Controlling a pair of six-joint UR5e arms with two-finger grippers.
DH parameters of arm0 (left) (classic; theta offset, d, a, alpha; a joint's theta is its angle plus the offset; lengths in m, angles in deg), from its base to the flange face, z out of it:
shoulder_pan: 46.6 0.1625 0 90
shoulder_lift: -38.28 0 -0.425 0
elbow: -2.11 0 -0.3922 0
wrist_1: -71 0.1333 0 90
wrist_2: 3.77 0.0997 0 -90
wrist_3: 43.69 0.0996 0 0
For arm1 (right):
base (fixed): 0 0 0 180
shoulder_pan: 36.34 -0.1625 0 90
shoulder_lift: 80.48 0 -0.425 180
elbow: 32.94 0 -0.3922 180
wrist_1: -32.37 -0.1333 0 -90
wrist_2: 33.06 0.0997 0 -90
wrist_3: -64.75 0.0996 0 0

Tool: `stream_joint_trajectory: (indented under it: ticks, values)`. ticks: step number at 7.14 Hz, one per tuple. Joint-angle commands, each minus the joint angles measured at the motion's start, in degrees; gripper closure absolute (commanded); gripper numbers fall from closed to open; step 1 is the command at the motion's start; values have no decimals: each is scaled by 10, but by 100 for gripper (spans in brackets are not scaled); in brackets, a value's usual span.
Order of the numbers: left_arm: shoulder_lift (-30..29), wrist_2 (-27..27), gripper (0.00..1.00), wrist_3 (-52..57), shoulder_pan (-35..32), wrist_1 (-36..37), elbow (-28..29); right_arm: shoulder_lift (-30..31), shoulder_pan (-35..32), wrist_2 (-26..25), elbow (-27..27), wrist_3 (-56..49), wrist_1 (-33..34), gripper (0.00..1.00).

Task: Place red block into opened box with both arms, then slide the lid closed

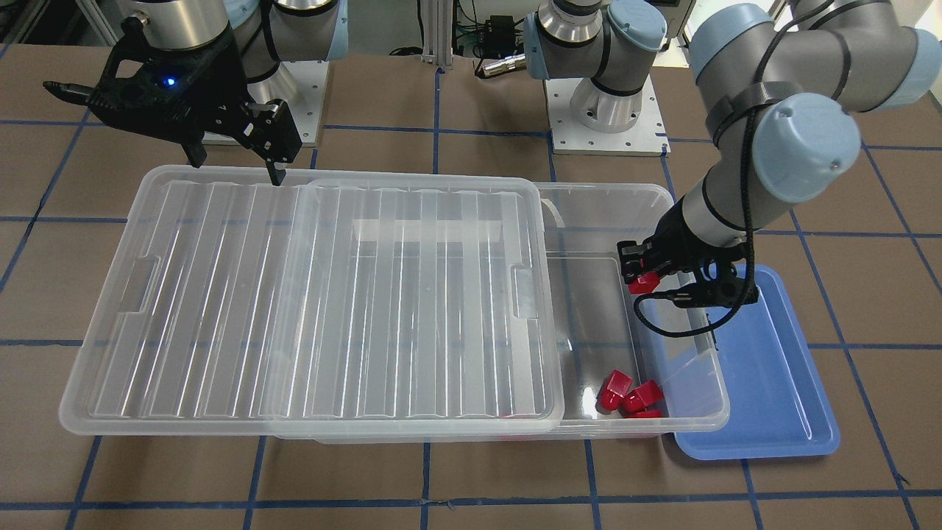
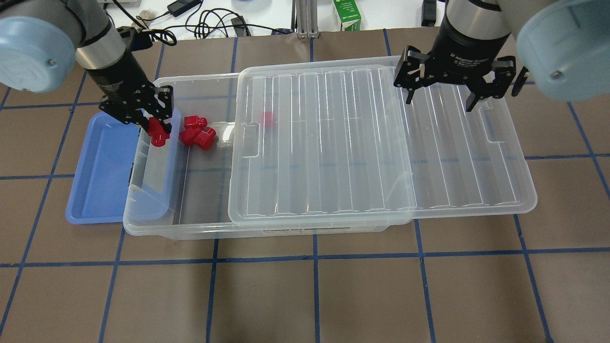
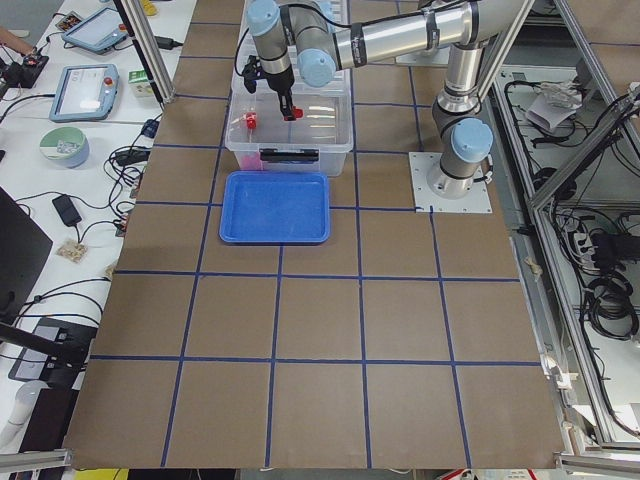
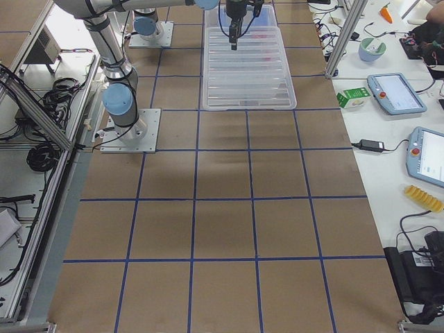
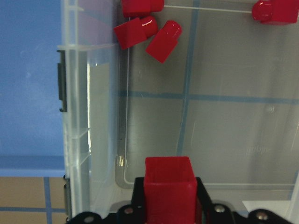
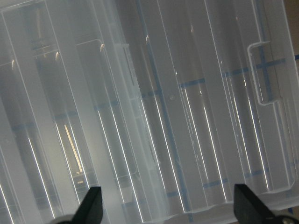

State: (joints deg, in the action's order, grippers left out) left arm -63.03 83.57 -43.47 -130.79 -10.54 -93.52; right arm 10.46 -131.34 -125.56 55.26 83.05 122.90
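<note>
Left gripper (image 2: 157, 125): clamped on the red block (image 2: 156, 133), held above the left end of the box (image 2: 143, 226), just inside its wall. Other blocks (image 2: 196, 133) lie on the floor to the right. Right gripper (image 2: 440, 103): spread wide, empty, above the far right part of the lid (image 2: 324, 143).

Step in hand: placing. Next move: release the block, then slide the lid left.

A blue tray (image 1: 780, 383) is seen at the lower right of the front view, resting on a brown table (image 1: 471, 486) gridded with blue tape. In the right side view, a green carton (image 4: 354, 97), a grey pendant (image 4: 396, 93) and a yellow ridged object (image 4: 423, 198) are laid out along the right edge.
</note>
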Motion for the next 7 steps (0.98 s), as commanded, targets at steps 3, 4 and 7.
stream_joint_trajectory:
  ticks: [3, 4, 7]
  values:
    - [-15, -2, 99, -24, -7, 118, -111, -1, 1, 1, -4, -1, 0, 0]
    - [-16, -2, 98, -23, -8, 150, -137, 0, 2, 1, -5, -2, 0, 0]
    - [-22, -2, 62, -22, -9, 169, -166, -1, 11, 6, -3, -27, 0, 0]
